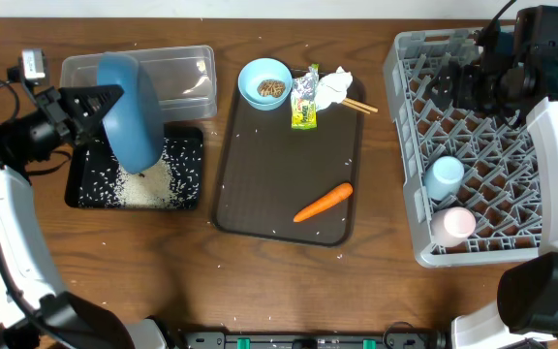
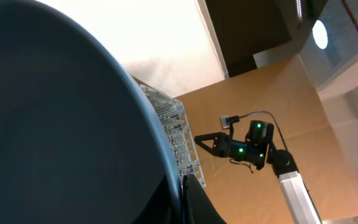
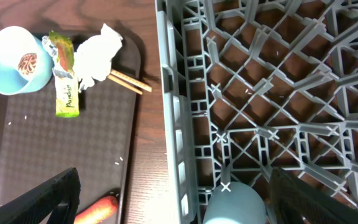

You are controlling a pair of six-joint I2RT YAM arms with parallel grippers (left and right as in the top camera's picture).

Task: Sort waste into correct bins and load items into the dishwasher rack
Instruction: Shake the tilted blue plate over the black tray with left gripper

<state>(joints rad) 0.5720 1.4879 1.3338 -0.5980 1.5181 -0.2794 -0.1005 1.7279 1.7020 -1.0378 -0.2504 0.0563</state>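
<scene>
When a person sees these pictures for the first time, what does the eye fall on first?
First, the large blue bowl: the left gripper holds it tipped over the black tray, where white rice lies heaped. At the right, the big grey rack holds a light-blue cup and a white-pink cup by its left wall. An orange carrot lies on the brown tray between.

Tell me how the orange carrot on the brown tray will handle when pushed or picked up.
The carrot is round and tapered, so a push would probably roll it in a curve across the flat brown tray. It looks solid, so likely stiff rather than floppy. Its smooth, narrowing body may slip from jaws closing near the thin tip.
</scene>
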